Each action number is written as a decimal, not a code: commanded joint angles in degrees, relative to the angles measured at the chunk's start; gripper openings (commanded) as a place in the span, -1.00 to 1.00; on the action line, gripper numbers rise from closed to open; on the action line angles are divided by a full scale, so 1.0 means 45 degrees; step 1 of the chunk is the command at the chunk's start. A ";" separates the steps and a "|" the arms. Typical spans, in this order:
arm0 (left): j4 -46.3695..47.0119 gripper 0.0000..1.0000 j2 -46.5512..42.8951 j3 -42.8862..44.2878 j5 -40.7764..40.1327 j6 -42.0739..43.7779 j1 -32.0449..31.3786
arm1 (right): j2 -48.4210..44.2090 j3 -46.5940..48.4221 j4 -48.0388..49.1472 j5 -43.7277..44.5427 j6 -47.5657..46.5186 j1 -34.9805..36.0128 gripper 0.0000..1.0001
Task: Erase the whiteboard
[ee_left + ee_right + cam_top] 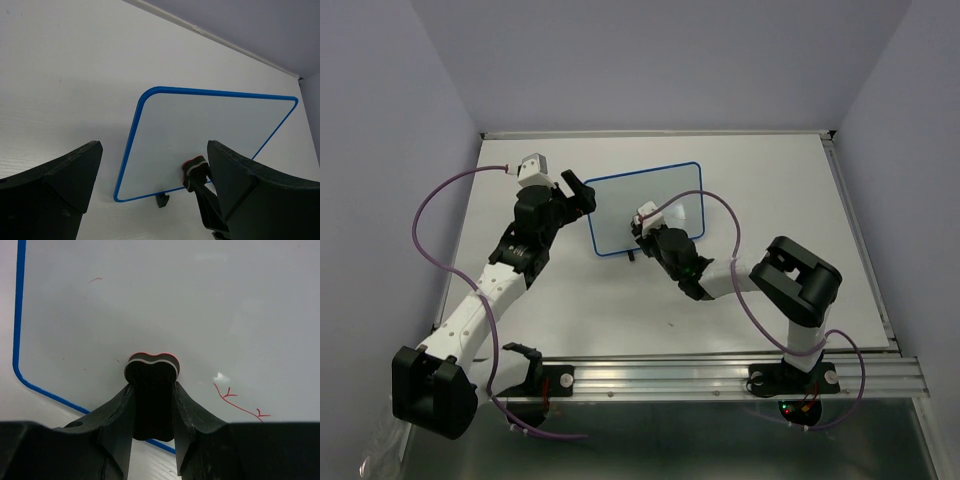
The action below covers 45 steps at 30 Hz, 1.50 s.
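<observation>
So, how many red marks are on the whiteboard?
2, in the right wrist view: a dash at upper left of the whiteboard, and a branching line right of the eraser. Others may hide beneath it.

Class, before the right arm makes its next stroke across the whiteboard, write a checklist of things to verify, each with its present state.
1. Grip on the eraser by the right pincer: ok, shut on it.
2. Contact of eraser with the whiteboard: ok, its end looks pressed on.
3. Surface clean: not ok, red marks show to the right of the eraser.
4. Steadying by the left pincer: not ok, open, gripping nothing.
5. Support under the board: cannot tell, only one foot shows.
</observation>
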 commanded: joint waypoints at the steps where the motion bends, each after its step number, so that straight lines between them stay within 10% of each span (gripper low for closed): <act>1: 0.0664 0.98 0.0006 0.0408 -0.0021 0.0129 0.0033 | 0.0089 0.0567 0.0610 0.1670 0.0093 0.0004 -0.99; 17: 0.0606 0.98 -0.0091 0.0349 -0.0021 0.0149 0.0033 | -0.0301 0.0060 0.1217 0.5891 0.1731 -0.0503 -0.99; 31: 0.0605 0.98 -0.0014 0.0369 -0.0021 0.0129 0.0033 | -0.0205 0.0078 0.0496 -0.0298 -0.0473 -0.0074 -0.99; 45: 0.0606 0.98 0.0182 0.0447 0.0077 0.0129 0.0033 | 0.0382 0.0781 0.0180 0.1939 -0.0358 0.0160 -0.99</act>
